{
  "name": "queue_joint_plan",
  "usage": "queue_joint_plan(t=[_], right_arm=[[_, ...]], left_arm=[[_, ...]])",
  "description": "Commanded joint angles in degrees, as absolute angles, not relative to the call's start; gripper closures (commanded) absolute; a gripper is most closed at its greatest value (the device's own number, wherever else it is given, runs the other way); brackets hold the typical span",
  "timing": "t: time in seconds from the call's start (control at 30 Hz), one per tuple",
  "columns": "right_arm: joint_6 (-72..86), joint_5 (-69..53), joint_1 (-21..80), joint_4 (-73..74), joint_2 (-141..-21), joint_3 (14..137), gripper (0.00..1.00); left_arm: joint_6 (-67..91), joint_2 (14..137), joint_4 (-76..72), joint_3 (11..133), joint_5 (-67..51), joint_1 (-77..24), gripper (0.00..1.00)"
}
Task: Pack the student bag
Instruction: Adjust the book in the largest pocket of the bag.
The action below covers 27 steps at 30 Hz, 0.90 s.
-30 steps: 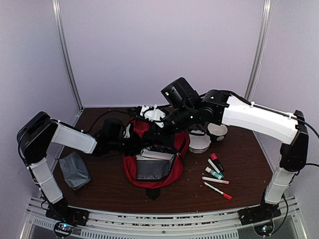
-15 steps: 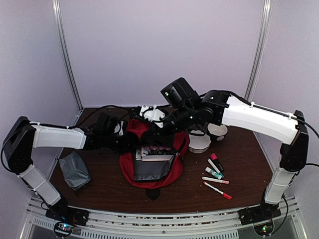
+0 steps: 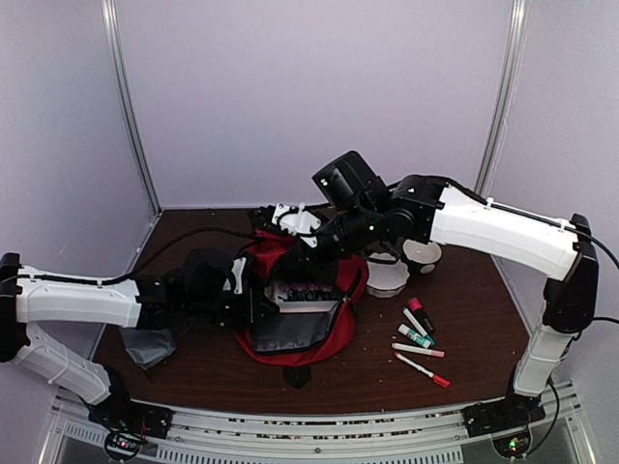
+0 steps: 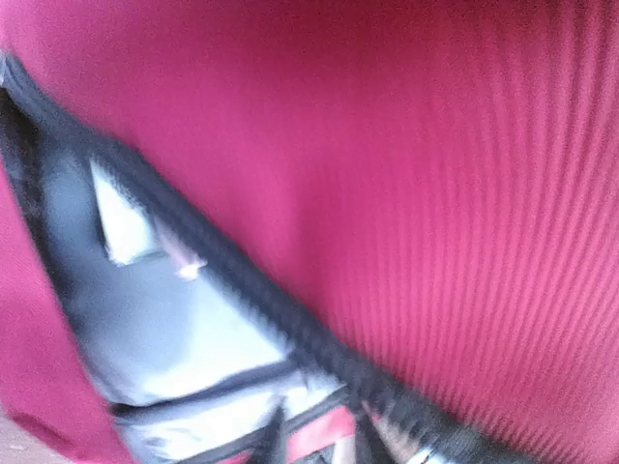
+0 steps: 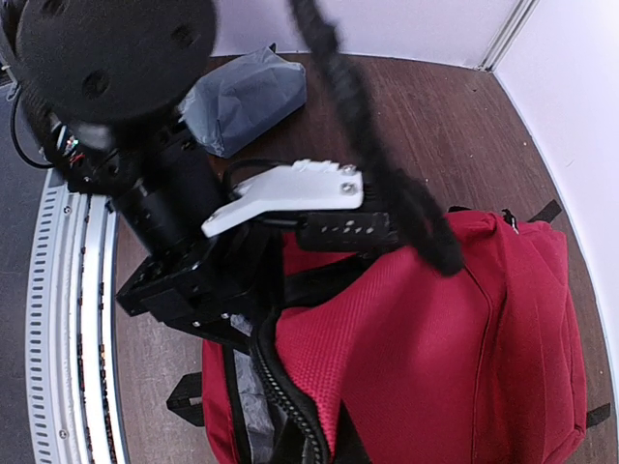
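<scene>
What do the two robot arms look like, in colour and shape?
Both have long white shells between black joints. The left arm trails a thin black cable; the right arm carries a bulky round black housing near its wrist. No markings are readable.

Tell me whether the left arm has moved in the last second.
Yes. The left arm dropped lower in the top view, now overlapping the grey pouch.
</scene>
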<state>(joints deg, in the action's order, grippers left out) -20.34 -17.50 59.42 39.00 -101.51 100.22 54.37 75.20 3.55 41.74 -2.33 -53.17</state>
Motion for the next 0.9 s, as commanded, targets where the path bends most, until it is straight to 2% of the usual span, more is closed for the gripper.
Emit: queue_joint_plan(t=[0.0,0.33,0.53,0.87], right_arm=[[-18.97,-18.69,59.49,37.21,-101.43,101.39,1.00],[-18.43,-21.18,59.50,37.57,-101.88,101.06,1.00],[-18.61,-22.02,59.48,37.80,-101.65,100.37,1.00],[-19.57,-21.89,59.44,36.85,-100.26,98.21,1.00]], left_arm=[[60.47,78.47,-13.75,35.79,4.17,-57.19,1.00],[66.86,94.03,-33.71,36.61,10.08,-59.32,1.00],[68.71,99.22,-36.70,38.09,13.34,-56.03,1.00],[66.90,106.74,-37.94,45.99,10.56,-51.36,1.00]])
